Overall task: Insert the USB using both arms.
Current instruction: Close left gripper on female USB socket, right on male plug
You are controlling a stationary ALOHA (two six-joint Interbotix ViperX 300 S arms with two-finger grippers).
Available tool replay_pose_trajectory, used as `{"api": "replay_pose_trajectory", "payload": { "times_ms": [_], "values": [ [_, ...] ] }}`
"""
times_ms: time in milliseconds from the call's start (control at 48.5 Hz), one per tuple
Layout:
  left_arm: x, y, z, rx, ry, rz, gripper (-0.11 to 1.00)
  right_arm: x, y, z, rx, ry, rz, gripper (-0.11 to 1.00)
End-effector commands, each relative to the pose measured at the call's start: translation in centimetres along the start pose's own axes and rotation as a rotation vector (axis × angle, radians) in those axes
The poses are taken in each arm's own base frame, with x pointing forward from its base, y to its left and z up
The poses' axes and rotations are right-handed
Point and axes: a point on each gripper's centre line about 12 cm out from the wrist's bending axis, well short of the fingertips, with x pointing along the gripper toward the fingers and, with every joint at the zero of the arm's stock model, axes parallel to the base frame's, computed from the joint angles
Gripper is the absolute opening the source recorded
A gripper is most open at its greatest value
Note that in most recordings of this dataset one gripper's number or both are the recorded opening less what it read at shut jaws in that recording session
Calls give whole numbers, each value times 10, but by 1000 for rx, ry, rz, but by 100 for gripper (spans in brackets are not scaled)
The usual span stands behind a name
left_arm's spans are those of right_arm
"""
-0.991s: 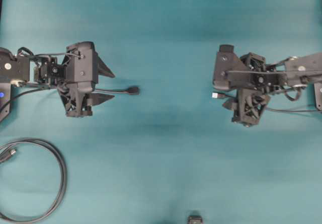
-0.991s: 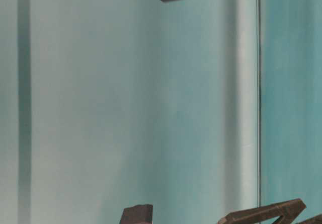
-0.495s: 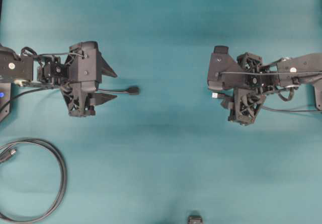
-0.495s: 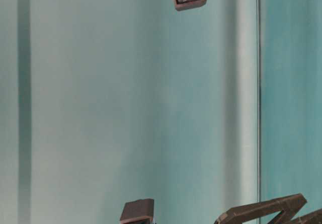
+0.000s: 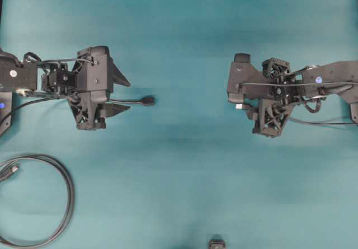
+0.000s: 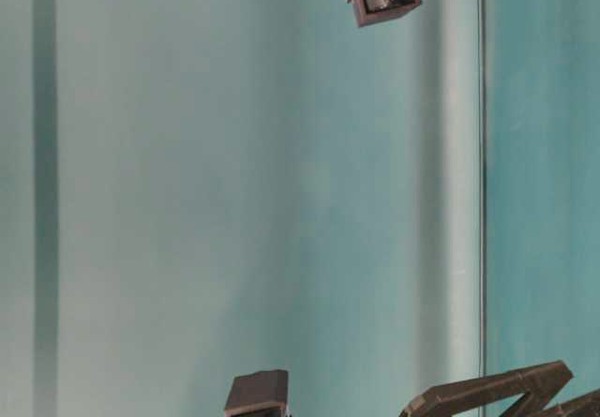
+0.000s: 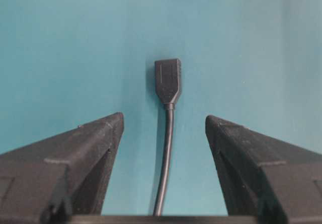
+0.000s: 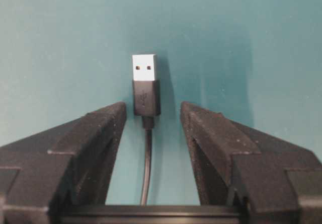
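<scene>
Overhead exterior — teal table point(image 5: 179, 165) under both arms, coiled cable point(image 5: 56, 204) lower-left.

The coiled cable point(image 5: 53, 204) runs off the overhead view's left edge.

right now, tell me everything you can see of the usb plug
The USB is a small silver metal plug, rectangular, with two small square holes in its top face. Behind it sits a short black collar bearing a faint logo, and a thin dark cable runs back from that between the fingers of the right gripper. It lies flat on the teal table, pointing away from the wrist camera. The jaws stand open on either side of the collar and cable; no contact with the plug shows. From overhead only its tip peeks out.
</scene>
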Motion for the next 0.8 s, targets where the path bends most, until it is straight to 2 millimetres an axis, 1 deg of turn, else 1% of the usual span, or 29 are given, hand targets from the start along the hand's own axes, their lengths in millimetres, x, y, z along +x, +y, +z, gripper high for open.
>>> {"api": "replay_pose_trajectory", "payload": {
  "times_ms": [0,206,310,372,640,722,784],
  "values": [
    [-1,0,10,11,-31,1,77,-4,2,12,2,-38,7,54],
    [2,1,6,11,-15,2,77,-4,2,12,2,-38,8,40],
    [2,1,6,11,-15,2,77,-4,2,12,2,-38,8,34],
    [2,0,6,12,-15,1,77,-3,2,11,2,-36,7,33],
    [6,0,3,12,-2,0,77,7,4,8,-6,-14,7,31],
    [7,1,3,11,-1,1,77,9,6,8,-12,-14,10,28],
    [8,0,2,12,2,0,77,10,7,7,-16,-9,11,24]
  ]
}}
